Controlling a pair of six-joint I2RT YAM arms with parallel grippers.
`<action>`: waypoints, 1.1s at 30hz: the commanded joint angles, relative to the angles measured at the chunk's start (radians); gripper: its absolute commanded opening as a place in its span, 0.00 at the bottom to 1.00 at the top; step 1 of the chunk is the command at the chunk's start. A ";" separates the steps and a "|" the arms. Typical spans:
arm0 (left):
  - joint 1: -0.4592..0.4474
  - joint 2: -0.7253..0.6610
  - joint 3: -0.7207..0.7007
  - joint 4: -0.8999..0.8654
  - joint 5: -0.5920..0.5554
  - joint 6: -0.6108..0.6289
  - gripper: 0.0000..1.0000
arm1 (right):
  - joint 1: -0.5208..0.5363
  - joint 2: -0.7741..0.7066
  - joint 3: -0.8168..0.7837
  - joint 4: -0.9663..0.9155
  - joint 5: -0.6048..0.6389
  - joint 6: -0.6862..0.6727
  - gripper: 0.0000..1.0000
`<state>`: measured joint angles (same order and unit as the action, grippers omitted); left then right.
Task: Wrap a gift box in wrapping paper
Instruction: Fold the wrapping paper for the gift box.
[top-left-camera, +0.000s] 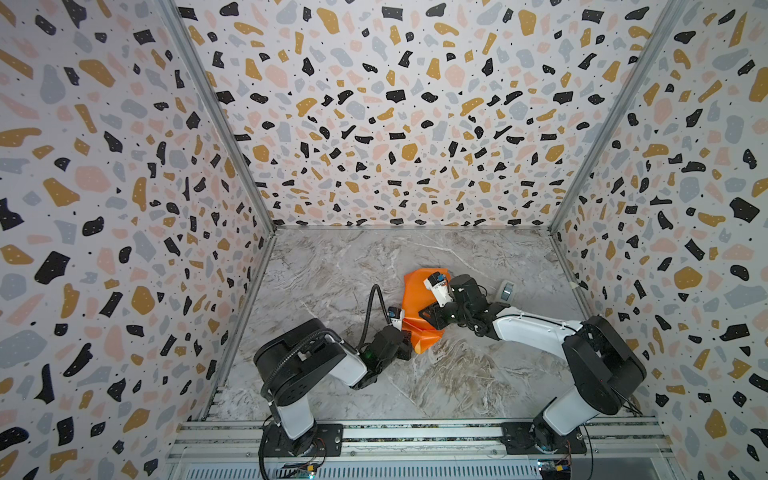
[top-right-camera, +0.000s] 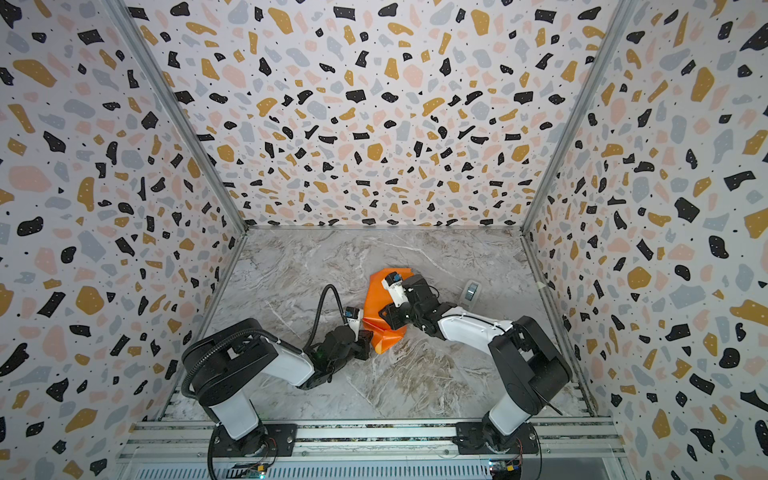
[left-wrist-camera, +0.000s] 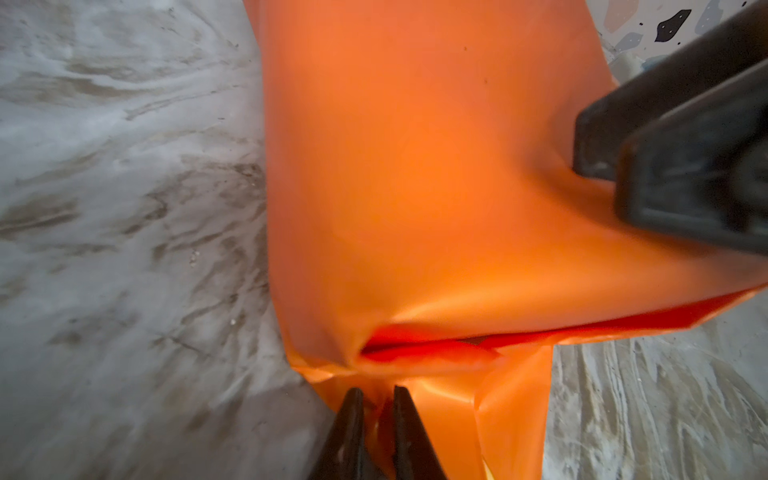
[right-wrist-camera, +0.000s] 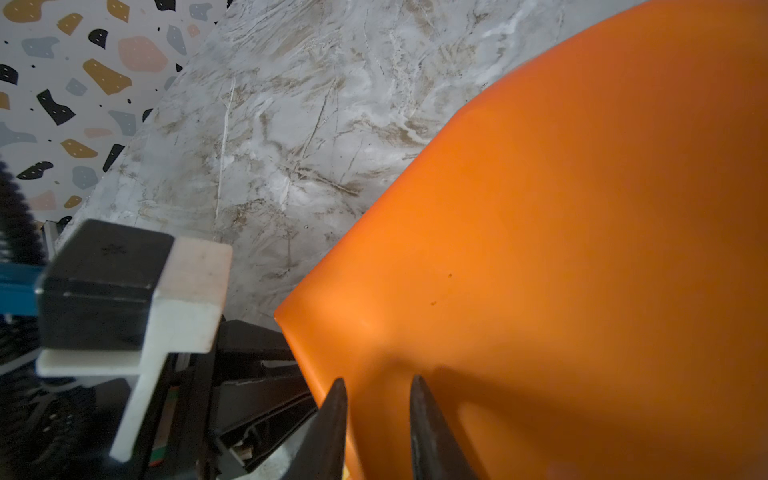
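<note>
A marble-patterned worktop (top-left-camera: 353, 266) is seen from above in both top views, enclosed by terrazzo-print walls (top-left-camera: 374, 104). A rail (top-left-camera: 415, 432) is run along the bottom of the frame.

At the lower left, the left arm (top-left-camera: 307, 361) is mounted on the rail and extended up and rightward toward the centre. The left gripper (top-left-camera: 406, 334) is set against the lower left edge of the paper (top-left-camera: 415, 299). In the left wrist view its fingers (left-wrist-camera: 353, 428) are shown almost together, not yet closed on a crumpled fold at the sheet's edge.

The paper is found at the centre of the worktop, bundled into a lumpy shape with only its orange face shown. A loose flap is spread on the worktop at its lower end. The box cannot be seen; whether it is under the paper cannot be told.

Just right of the bundle's middle, the right gripper (top-left-camera: 426, 315) is laid over the paper, pointing left. In the right wrist view its fingers (right-wrist-camera: 332, 424) are held a little apart, with smooth orange paper seen in the gap. In the left wrist view their tips are pressed into the sheet, and a dent is formed there.

Farther right, a small grey object (top-left-camera: 506, 291) is stood on the worktop, apart from the paper. At the lower right, the right arm (top-left-camera: 536, 328) is extended in from the rail.
</note>
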<state>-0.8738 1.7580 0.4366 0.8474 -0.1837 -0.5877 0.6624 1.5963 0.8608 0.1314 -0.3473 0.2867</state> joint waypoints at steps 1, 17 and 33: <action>-0.028 0.044 -0.002 -0.070 0.055 -0.005 0.15 | 0.015 0.021 -0.023 -0.086 -0.005 0.006 0.27; -0.037 -0.059 -0.030 -0.151 0.041 0.025 0.16 | 0.016 0.020 -0.022 -0.089 -0.004 0.005 0.27; -0.039 -0.183 -0.074 -0.173 -0.038 0.048 0.17 | 0.016 0.022 -0.021 -0.088 -0.004 0.008 0.27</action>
<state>-0.9066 1.6154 0.3759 0.7082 -0.1772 -0.5671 0.6682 1.5963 0.8608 0.1314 -0.3481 0.2867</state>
